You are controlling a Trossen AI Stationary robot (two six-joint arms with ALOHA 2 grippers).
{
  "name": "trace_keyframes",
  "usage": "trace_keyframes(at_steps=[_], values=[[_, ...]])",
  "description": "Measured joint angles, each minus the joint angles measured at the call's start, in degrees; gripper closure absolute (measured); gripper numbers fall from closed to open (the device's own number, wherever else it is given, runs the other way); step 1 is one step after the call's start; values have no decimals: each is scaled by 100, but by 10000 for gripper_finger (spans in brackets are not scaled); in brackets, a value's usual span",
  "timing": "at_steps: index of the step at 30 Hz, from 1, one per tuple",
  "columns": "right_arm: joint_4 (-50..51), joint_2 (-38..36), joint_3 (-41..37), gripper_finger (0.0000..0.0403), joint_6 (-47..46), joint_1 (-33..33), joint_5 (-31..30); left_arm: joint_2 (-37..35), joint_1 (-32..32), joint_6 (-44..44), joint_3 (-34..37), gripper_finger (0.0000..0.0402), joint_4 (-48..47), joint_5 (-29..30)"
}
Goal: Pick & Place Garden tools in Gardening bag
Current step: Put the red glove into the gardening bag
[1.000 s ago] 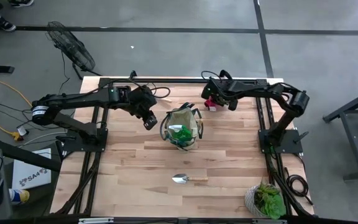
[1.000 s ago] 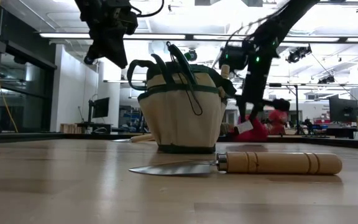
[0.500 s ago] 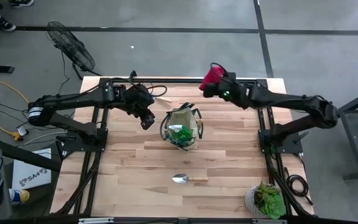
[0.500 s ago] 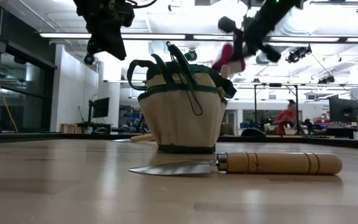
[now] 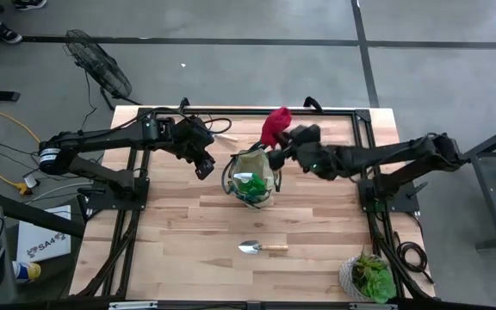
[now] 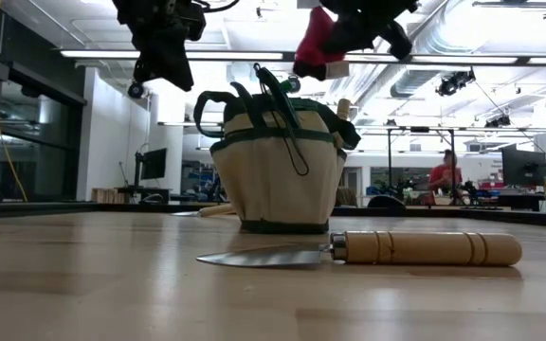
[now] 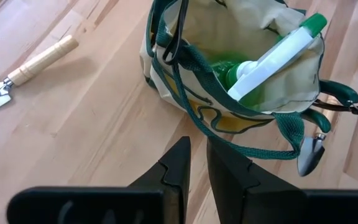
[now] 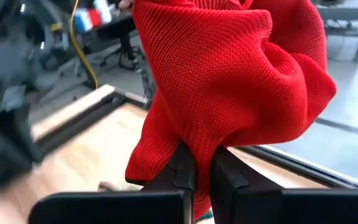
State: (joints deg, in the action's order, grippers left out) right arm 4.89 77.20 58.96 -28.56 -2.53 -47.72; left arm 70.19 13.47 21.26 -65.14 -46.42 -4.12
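Observation:
The gardening bag [image 5: 252, 176] stands upright on its base mid-table. It holds a white and green spray bottle [image 7: 278, 50], and dark-handled shears [image 7: 337, 99] sit in an outer pocket. A red knitted piece [image 5: 274, 127] hangs in the air above the bag's far rim, with my right gripper [image 8: 201, 152] shut on it. My left gripper [image 5: 205, 168] hovers left of the bag, raised, its fingers together on nothing. A wooden-handled silver trowel [image 5: 263, 248] lies flat on the table nearer the front edge. My right gripper pinches a bunched fold of the red knit [image 8: 191, 134] between its two fingers. The fingers come nearly level from the table's right side. The piece [image 6: 316, 43] is lifted clear, crumpled, and sticks out past the fingertips above the bag's top.
A leafy potted plant [image 5: 371, 277] stands at the near right corner. The bag's loop handles [image 6: 282, 104] stick up above its rim. Bare wood lies around the trowel [image 6: 377, 249] and left of the bag. People are in the room beyond the table.
My right gripper has lifted the red piece off the table near the far right edge. It has swung with the piece up and leftward to above the bag, rolling its wrist and tipping toward level. The piece is now clear of the table.

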Motion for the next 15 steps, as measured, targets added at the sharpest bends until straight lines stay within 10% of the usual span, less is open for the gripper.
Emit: trace_keyframes(at_steps=[15], values=[[-693, 1064, 0, 395, 159, -505, 39, 0, 0, 0, 0, 351, -2, -55]])
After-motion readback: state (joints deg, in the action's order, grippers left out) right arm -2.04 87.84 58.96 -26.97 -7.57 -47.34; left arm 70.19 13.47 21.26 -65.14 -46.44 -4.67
